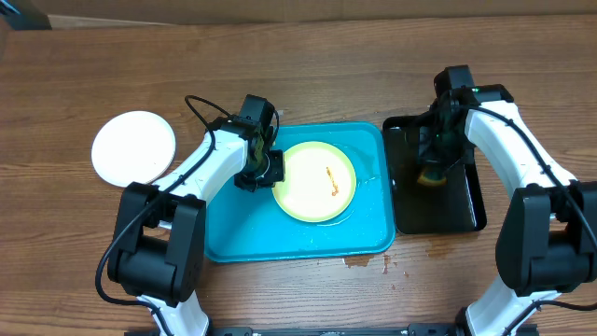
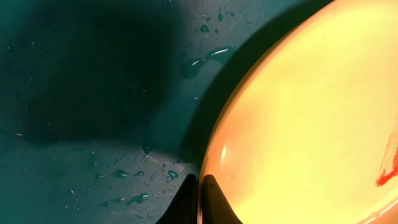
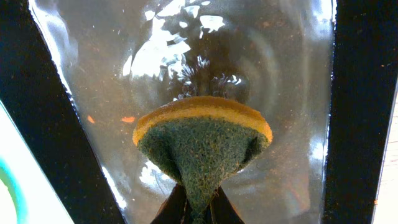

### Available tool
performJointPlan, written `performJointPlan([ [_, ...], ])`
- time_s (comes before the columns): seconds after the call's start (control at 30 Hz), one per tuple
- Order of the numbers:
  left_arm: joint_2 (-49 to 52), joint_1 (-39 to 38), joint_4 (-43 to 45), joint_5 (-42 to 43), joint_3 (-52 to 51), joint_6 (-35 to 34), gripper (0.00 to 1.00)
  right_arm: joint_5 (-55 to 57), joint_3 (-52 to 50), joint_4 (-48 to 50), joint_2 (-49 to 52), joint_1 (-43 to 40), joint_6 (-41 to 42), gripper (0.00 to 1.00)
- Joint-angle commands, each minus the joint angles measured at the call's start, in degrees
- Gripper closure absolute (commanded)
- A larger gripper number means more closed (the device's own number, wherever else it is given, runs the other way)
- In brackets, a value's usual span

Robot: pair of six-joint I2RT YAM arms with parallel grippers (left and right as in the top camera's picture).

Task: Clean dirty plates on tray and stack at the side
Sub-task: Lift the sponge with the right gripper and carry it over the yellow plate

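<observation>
Left gripper point(image 2: 199, 202): we are pinching its two fingertips together on the rim of the yellow-green plate point(image 2: 311, 124), at the bottom centre of the left wrist view, with barely a slit between them
Yellow-green plate: it is lying in the turquoise tray point(image 2: 93, 93), right of centre in the overhead view; we are judging it light, stiff, shallow plastic, so the thin raised rim is the one place to take hold, and a grip on one edge is likely to let the far side swing
Smear point(image 2: 388, 168): an orange-brown streak is showing at the right edge of the frame, so we are treating this plate as not yet clean
Water drops point(image 2: 208, 59): they are beading on the tray floor just beside the rim, so we are expecting a slippery plate
Right gripper point(image 3: 198, 211): we are clamping it on the sponge point(image 3: 202, 143), at the bottom centre of the right wrist view
Sponge: soft, it is fanning out above the squeeze, green scouring face toward the camera
Black tray point(image 3: 360, 112): it is sitting under the sponge, its floor glistening wet
White plate point(image 1: 133, 147): it is resting on the table point(image 1: 308, 56) at the upper left of the overhead view, well apart from the turquoise tray, with no smear that we can make out
</observation>
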Motion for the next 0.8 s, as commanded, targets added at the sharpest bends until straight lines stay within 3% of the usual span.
performJointPlan([
  [0.0,0.24,-0.46,0.17,-0.59,-0.15,0.26,0.96,0.26,1.73,0.22,-0.13,1.66,2.32,0.96],
  [0.1,0.24,-0.48,0.15,-0.59,-0.15,0.26,0.96,8.44,1.73,-0.13,-0.13,4.59,3.89,0.96],
  [0.3,0.24,-0.48,-0.07,-0.59,-0.17,0.26,0.96,11.56,1.73,2.21,-0.13,7.63,4.57,0.96],
  [0.6,0.24,-0.48,0.02,-0.57,-0.17,0.22,0.96,-11.34,1.79,4.79,-0.13,12.61,3.06,0.96],
  [0.77,0.24,-0.48,0.00,-0.57,-0.17,0.22,0.96,-3.04,1.77,8.00,-0.13,18.97,4.66,0.96],
])
